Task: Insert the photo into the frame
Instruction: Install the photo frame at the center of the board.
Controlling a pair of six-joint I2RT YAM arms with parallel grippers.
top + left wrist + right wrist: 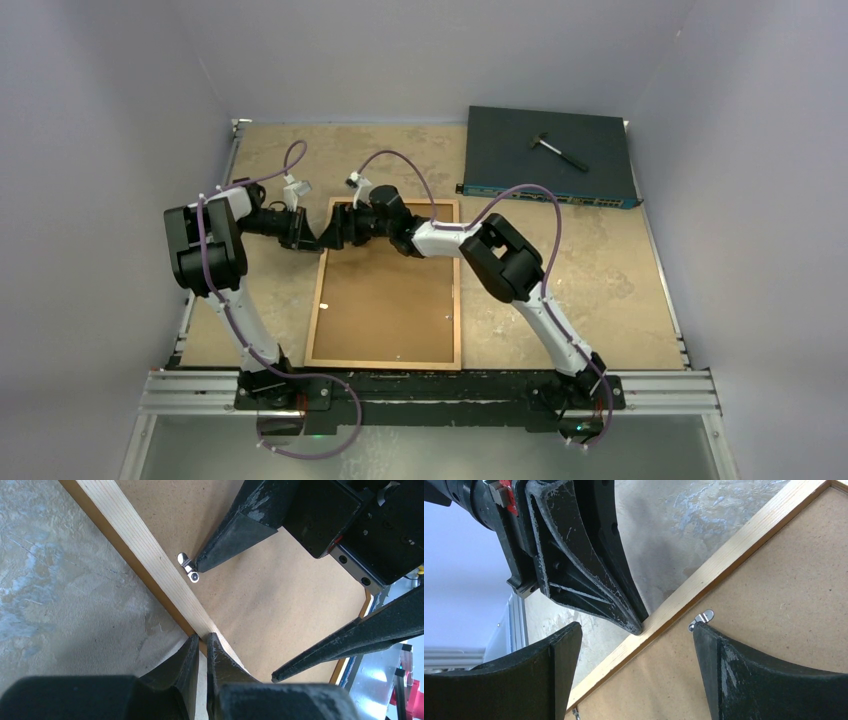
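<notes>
frame [318, 292] with brown backing board [390, 300]

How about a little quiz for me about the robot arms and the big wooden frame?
1. True or false: the left gripper, down at the frame, is wide open.
2. One finger of the right gripper sits right at what? A) a small metal clip B) a purple cable C) a pencil
3. Fill in: the dark box lies at the table's far ____ corner.
Key: 1 false; 2 A; 3 right.
</notes>
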